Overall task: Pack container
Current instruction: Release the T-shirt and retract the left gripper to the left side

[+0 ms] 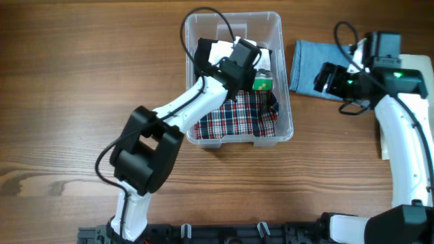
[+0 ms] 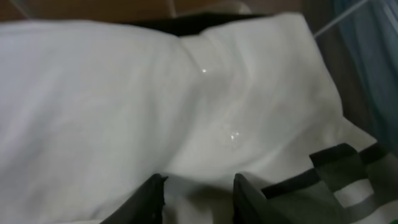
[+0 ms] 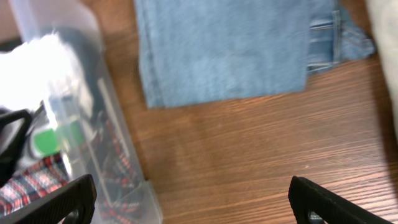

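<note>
- The container [image 1: 287, 102] sits upper middle of the overhead view on the table [image 1: 68, 102]. It looks pretty full: a plaid cloth [image 1: 234, 118] in its lower half, a white cloth [image 1: 220, 49] toward the top, and a small green thing [image 1: 262, 83] by the right wall.
- The left gripper [image 1: 243, 57] is down inside the container, over the white cloth. In its wrist view the fingers [image 2: 152, 202] show a narrowish gap and white fabric fills everything behind them. No way to tell whether it's pinching the cloth or just pressing on it.
- What's left, by the look of it, is a folded denim piece [image 1: 308, 62] lying on the table just right of the container, outside it. That's probably the next thing to go in.
- The right gripper [image 1: 320, 80] hovers at the denim's near edge, jaws spread wide, nothing in them.
- Rough guess is well past halfway, with one item out plus whatever tidying the white cloth needs.
- Hard to see:
  - The left arm covers the middle of the container from above, so whatever is under it is hidden.
  - The green thing is too small to identify.
  - There's dark fabric [image 1: 202, 49] at the container's upper left and a grey striped bit [image 2: 339, 171] at the lower right of the left wrist view. Unclear what either is.
  - The right wrist view is blurry.
  - A pale thing [image 1: 415, 62] at the right edge of the overhead view is cut off by the arm and the frame.
</note>
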`<state>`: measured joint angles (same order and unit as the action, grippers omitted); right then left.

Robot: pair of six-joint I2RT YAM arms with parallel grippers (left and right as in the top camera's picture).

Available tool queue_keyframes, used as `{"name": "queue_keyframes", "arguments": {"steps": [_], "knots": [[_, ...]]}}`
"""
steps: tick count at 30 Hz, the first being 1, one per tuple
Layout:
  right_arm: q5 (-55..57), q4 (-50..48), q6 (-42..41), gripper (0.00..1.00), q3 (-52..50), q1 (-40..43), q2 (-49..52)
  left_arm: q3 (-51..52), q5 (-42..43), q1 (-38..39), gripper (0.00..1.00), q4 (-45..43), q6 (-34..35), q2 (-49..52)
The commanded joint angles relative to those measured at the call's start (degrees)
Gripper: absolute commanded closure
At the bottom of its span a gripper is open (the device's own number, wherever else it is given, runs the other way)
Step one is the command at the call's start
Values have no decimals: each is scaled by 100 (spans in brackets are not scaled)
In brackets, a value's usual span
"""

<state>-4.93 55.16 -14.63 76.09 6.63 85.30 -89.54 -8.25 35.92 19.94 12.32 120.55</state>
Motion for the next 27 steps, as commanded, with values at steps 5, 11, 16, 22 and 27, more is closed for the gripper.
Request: {"name": "queue_keyframes", "arguments": {"steps": [5,11,16,22,27], "knots": [[-566,-275,286,0,-85,1172,125,-92,-214,-774,28,129,382,-2400],[-551,-914,376,0,-85,1408,962,-92,-214,-1843,0,1178,507,-3021],[-525,-1827,435,0,-85,1578,1950,-90,-214,-2758,0,2085,487,-2966],[-723,-2415,654,0,-85,1707,2710,-35,-208,-4033,0,2645,973,-2787],[-695,-2745,885,0,-85,1692,3132,-35,-188,-4385,0,2863,1217,-2566]]}}
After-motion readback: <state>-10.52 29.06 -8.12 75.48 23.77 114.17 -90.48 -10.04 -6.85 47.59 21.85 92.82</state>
